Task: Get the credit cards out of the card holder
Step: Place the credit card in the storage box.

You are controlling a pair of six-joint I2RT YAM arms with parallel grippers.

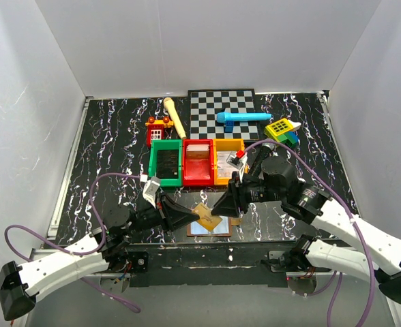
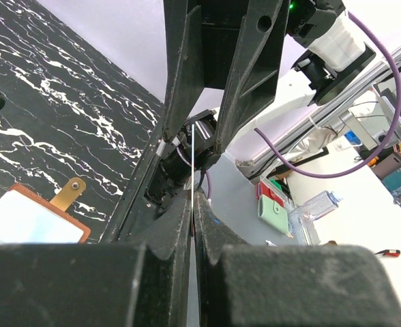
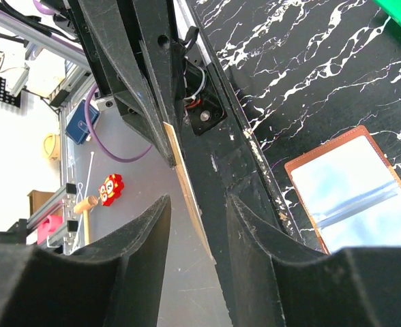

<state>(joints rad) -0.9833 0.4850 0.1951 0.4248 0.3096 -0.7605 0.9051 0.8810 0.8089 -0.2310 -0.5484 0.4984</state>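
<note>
One card [image 1: 209, 216] held over the open card holder [image 1: 221, 229], lower centre of the top view | left gripper [image 1: 196, 217] clamped on it; right gripper [image 1: 218, 205] spread around its free end | close right squarely before left lets go | green bin [image 1: 165, 162], red bin [image 1: 198, 163], orange bin [image 1: 222, 163] just behind, not obstructing

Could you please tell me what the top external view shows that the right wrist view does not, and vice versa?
Only the top external view shows the red bin, the orange bin and the checkerboard farther back on the table. Only the right wrist view shows the card edge-on, seen between the open fingers of the right gripper with a gap on each side. Both show the card holder lying open on the table and the left gripper shut on the card.
</note>
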